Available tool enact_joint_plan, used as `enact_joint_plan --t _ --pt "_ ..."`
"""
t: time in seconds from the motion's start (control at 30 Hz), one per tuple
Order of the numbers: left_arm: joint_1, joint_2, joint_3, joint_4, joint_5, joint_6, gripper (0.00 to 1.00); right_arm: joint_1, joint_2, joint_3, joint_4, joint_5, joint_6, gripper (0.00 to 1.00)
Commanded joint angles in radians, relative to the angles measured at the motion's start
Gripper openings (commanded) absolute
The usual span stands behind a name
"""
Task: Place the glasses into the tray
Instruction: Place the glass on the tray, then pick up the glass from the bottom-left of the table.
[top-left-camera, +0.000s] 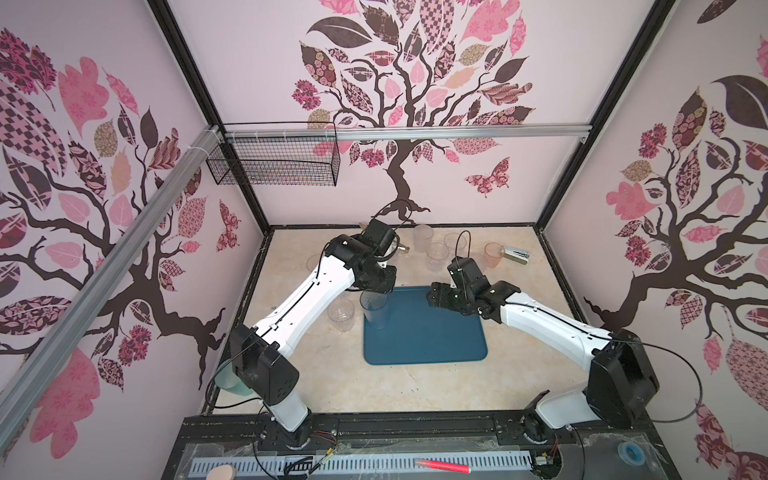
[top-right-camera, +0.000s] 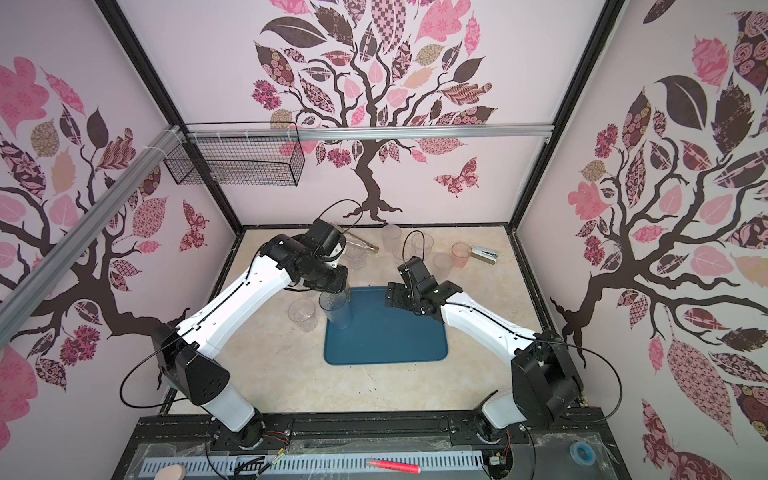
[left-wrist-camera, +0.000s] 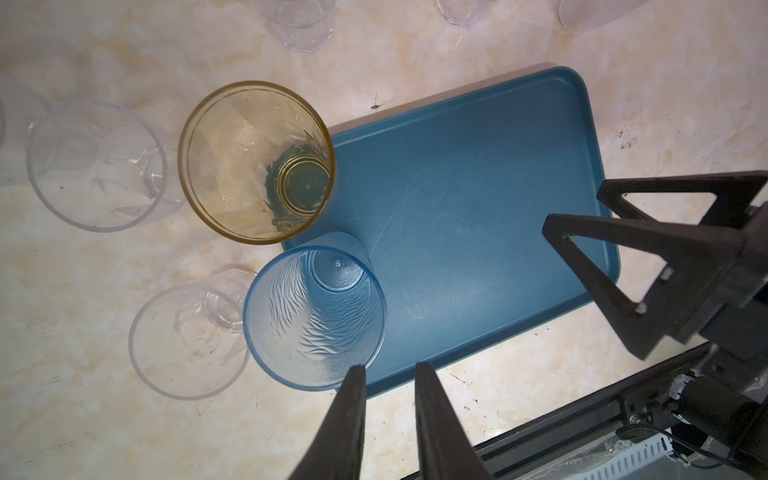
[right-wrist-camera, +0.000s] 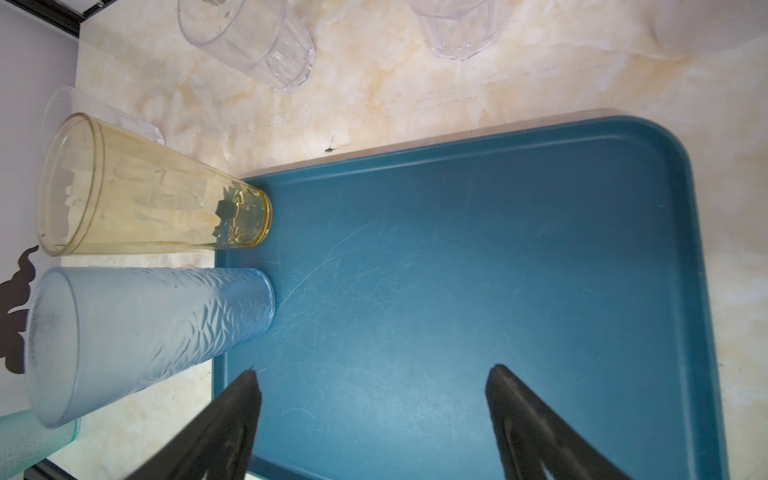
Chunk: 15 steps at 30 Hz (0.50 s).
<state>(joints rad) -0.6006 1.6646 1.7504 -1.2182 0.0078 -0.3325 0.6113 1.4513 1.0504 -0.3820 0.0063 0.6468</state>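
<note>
Both top views: left arm (top-left-camera: 307, 299) bent over the blue glass (top-left-camera: 374, 309) standing at a corner of the tray (top-left-camera: 424, 345), right arm (top-left-camera: 540, 320) low above it; left wrist view: left gripper (left-wrist-camera: 388, 368) narrowly parted beside the glass's rim; right wrist view: right gripper (right-wrist-camera: 374, 370) wide, empty.

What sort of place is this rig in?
Probably a staged robot test cell: aluminium framing holding tree-print wall panels, left arm and right arm mounted on a front rail, glasses and tray on a marble-look tabletop.
</note>
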Motion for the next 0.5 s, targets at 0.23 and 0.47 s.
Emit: enact_joint_plan --t 0.23,0.47 --pt "0.162 -0.096 0.008 0.052 -0.013 -0.04 0.24 0.112 0.009 0.04 0.015 -0.036 0.012 0.88" --pt "0.247 -0.169 -0.104 0.102 -0.026 -0.072 0.24 0.193 0.0 -0.015 0.156 -0.066 0.053 0.88"
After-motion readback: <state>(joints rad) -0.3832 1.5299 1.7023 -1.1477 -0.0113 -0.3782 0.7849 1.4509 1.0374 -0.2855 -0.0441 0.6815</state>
